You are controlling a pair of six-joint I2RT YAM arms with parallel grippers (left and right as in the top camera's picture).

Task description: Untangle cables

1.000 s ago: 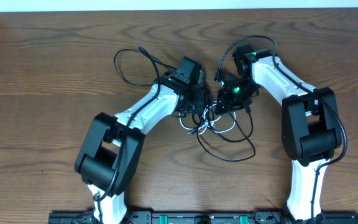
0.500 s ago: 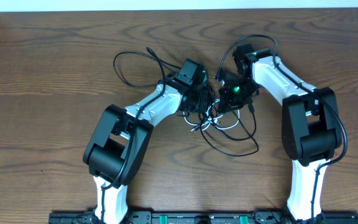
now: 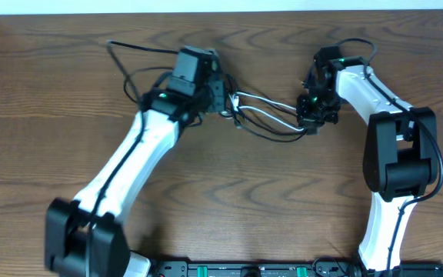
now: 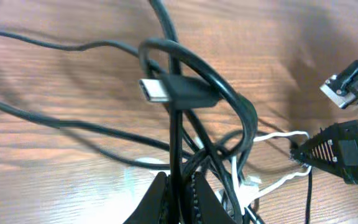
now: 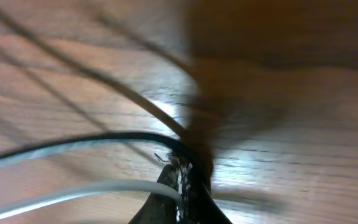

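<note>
The cables are pulled taut between my two grippers at the back middle of the table. In the overhead view the white cable [image 3: 261, 108] and the black cable [image 3: 271, 131] run side by side, still crossing near the left gripper [image 3: 224, 105]. The left wrist view has the left gripper [image 4: 179, 194] shut on a strand of the black cable [image 4: 174, 143], whose silver-tipped plug [image 4: 166, 91] lies across a loop above. The right gripper [image 3: 308, 121] is shut on the white cable [image 5: 73, 193], and the black cable [image 5: 67, 146] passes just above its jaws [image 5: 182, 182].
A slack loop of the black cable [image 3: 125, 61] trails toward the back left of the wooden table [image 3: 229, 192]. The table's pale back edge [image 3: 221, 6] lies just beyond both arms. The right arm's fingers [image 4: 340, 152] show at the right of the left wrist view.
Both grippers closed on the tangle, then drew apart: the left arm swung up and left, the right arm moved right. The heap of loops is now stretched into a band.
</note>
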